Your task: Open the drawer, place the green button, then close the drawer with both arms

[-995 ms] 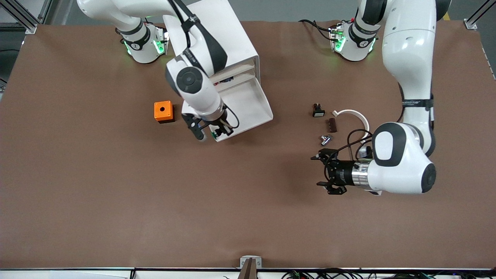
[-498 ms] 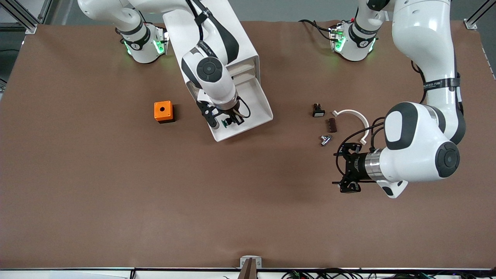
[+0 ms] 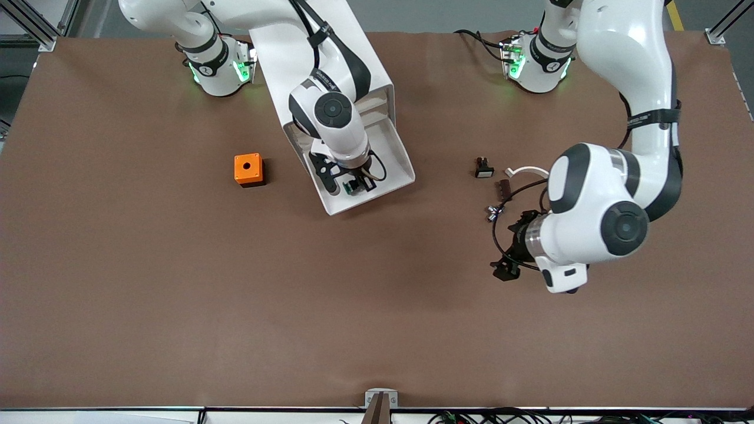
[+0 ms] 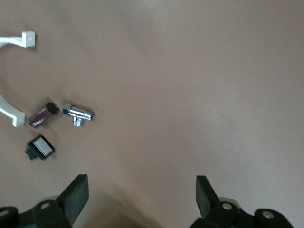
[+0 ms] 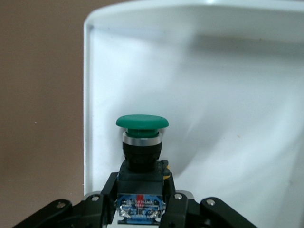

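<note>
The white cabinet [image 3: 330,53] stands near the right arm's base with one drawer [image 3: 389,162] pulled out toward the front camera. My right gripper [image 3: 350,187] is over the drawer's front part, shut on the button [image 3: 353,188]. In the right wrist view the button [image 5: 141,142] shows its green cap and black body between my fingers [image 5: 178,206], above the drawer's white floor [image 5: 228,118]. My left gripper [image 3: 508,259] is open and empty over bare table, nearer the front camera than the small parts. In the left wrist view its fingertips [image 4: 76,194] stand wide apart.
An orange cube [image 3: 248,169] with a round hole sits beside the drawer, toward the right arm's end. A black switch [image 3: 483,168], a dark piece [image 3: 505,189], a metal fitting [image 3: 493,211] and a white curved clip [image 3: 527,171] lie by the left arm.
My right gripper carried the button from the drawer's front corner to over the drawer's inside. My left arm swung round, its gripper staying near the small parts.
</note>
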